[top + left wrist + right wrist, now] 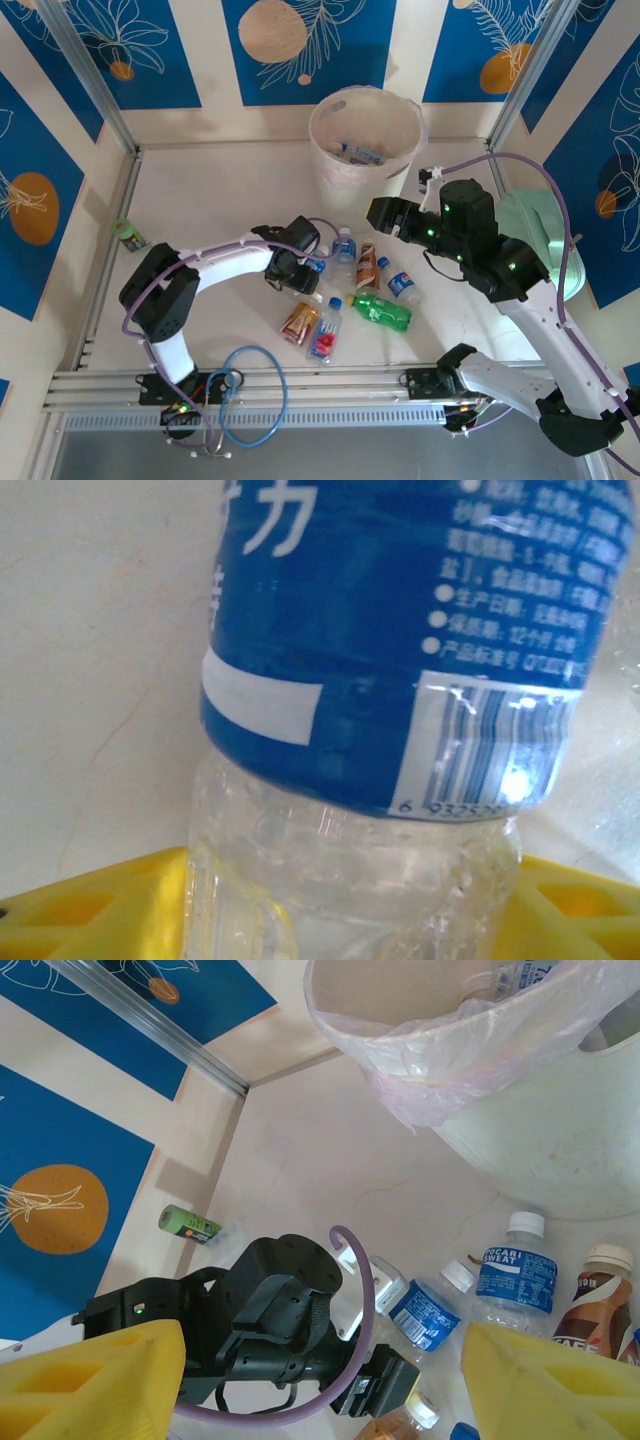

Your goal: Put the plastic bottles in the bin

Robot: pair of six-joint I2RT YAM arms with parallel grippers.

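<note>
The left gripper (350, 920) has its yellow fingers (90, 915) set against both sides of a blue-labelled bottle (380, 680), pinching the clear body just beside the label. How firm the hold is cannot be told, nor whether the bottle is off the table (200, 190). It sits at the left edge of the bottle cluster, well short of the bin (330, 115).

Risks:
- The wall at the pinch is thin, glossy and crinkled with a round section. An off-centre squeeze could buckle it or squirt it out of the flat fingers.
- The hold is toward one end rather than mid-body, so the bottle may swing on the lift.
- The right gripper (320, 1390), fingers spread wide and empty, hangs between cluster and bin. A carry to the bin passes near it, and the arms could clash.

Around it:
- The Pocari Sweat bottle (515, 1275) and the brown coffee bottle (600, 1300) are close neighbours and easily nudged.
- The green bottle (380, 312) lies flat.
- A stray green bottle (130, 235) lies well apart by the left wall.
- The bin is round, pale and matte, with a crumpled translucent liner (440, 1070) over its rim and bottles already inside.
</note>
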